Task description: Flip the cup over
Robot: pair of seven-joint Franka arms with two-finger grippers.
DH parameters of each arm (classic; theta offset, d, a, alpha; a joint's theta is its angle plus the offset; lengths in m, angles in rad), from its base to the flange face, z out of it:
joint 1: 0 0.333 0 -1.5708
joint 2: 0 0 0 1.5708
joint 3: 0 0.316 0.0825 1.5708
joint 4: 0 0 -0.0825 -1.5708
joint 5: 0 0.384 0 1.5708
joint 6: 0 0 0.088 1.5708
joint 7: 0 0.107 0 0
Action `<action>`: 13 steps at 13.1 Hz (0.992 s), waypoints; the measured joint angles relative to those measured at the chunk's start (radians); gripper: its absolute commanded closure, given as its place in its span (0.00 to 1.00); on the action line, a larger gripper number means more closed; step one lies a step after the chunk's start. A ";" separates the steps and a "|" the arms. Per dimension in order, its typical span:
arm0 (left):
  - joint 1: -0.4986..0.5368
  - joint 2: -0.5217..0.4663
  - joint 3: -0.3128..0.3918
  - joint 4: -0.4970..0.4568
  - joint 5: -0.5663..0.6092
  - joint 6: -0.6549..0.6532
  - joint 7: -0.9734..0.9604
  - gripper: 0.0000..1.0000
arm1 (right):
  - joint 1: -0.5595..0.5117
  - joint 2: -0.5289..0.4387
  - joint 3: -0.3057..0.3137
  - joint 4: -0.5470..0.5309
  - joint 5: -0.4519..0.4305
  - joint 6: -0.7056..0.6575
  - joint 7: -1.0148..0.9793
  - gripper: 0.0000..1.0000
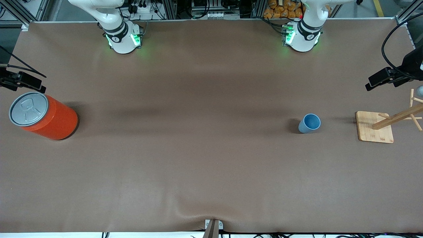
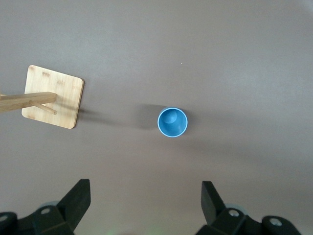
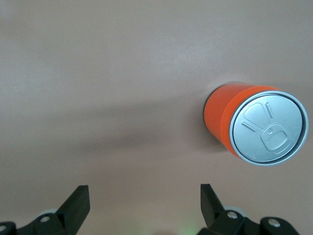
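Standing mouth-up on the table, the cup sits a little above mid-height in the front view, toward the left arm's end, with the rack beside it and apart from it. In the left wrist view its open rim and inner bottom show plainly, so it is upright and nothing touches it.

The left gripper hangs in the air over the bare table near the cup, its claw spread wide and holding nothing. The right gripper is likewise spread and holding nothing, over the table by the can at the right arm's end. That arm looks to be waiting, well apart from the cup.

As for the step, the scene fits two readings. Either the cup is due to be turned onto its rim, or it was lying mouth-down and now stands as the task wants. The pictures do not settle which, and neither claw is on the cup.

Should the left arm go for the cup, I judge it would need to come down and centre the spread fingers around the wall. The cup is light and could tip or skid under an off-centre squeeze.
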 measured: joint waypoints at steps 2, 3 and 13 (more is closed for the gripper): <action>0.000 0.000 0.000 0.000 0.000 0.000 0.000 0.00 | 0.000 0.000 0.000 0.000 0.000 0.000 0.000 0.00; 0.000 0.000 0.000 0.000 0.000 -0.002 0.000 0.00 | 0.000 0.000 0.000 0.000 0.000 0.000 0.000 0.00; -0.005 0.000 -0.035 0.000 0.004 -0.028 0.000 0.00 | 0.000 0.000 0.000 0.000 0.000 0.000 0.000 0.00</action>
